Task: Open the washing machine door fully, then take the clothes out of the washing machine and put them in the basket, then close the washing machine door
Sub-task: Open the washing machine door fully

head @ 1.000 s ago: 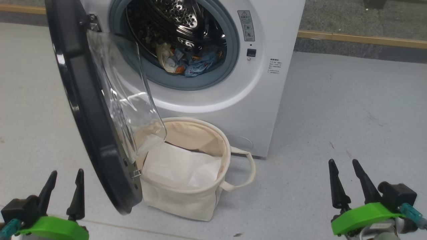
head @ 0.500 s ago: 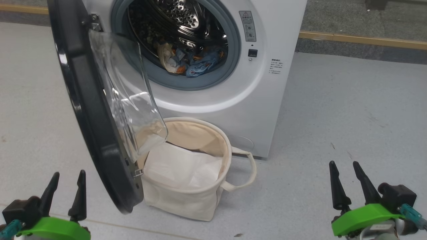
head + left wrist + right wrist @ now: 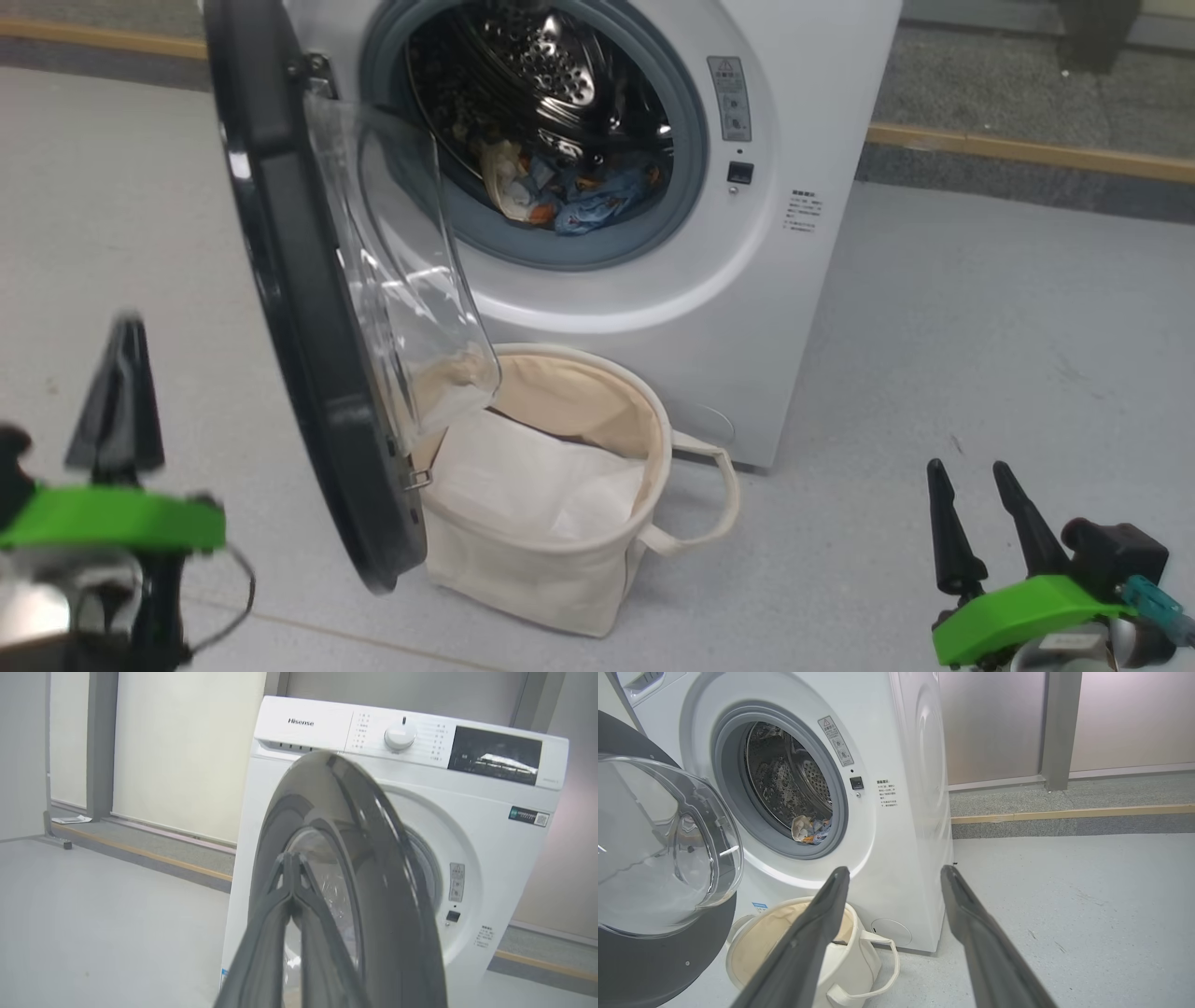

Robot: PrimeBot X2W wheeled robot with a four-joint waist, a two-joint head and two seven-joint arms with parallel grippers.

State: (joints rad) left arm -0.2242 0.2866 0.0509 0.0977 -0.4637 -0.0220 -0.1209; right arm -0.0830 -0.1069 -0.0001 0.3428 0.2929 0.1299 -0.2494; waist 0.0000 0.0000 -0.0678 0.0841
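Observation:
The washing machine [image 3: 803, 121] stands at the top of the head view, and its door [image 3: 308, 373] hangs about half open to the left with the clear glass bowl [image 3: 411, 280] facing inward. The blue printed clothes [image 3: 583, 196] lie low in the steel drum. Under the porthole the basket [image 3: 560, 579] sits on the floor. My left gripper [image 3: 126, 329], blurred and shut on nothing, is left of the door; its wrist view shows the gripper [image 3: 292, 857] in front of the door's glossy outer face [image 3: 373, 868]. My right gripper [image 3: 967, 467] stands open at the lower right, empty.
A plain white sheet [image 3: 532, 485] lies inside the basket. The door's lower rim overhangs the basket's left side. Grey floor [image 3: 980, 308] spreads to the right of the machine. A raised ledge with a wooden strip [image 3: 1027, 149] runs along the back.
My left gripper has shut and risen in the head view, now blurred. The head camera has shifted, so the whole scene sits further right and lower. The right gripper stays open.

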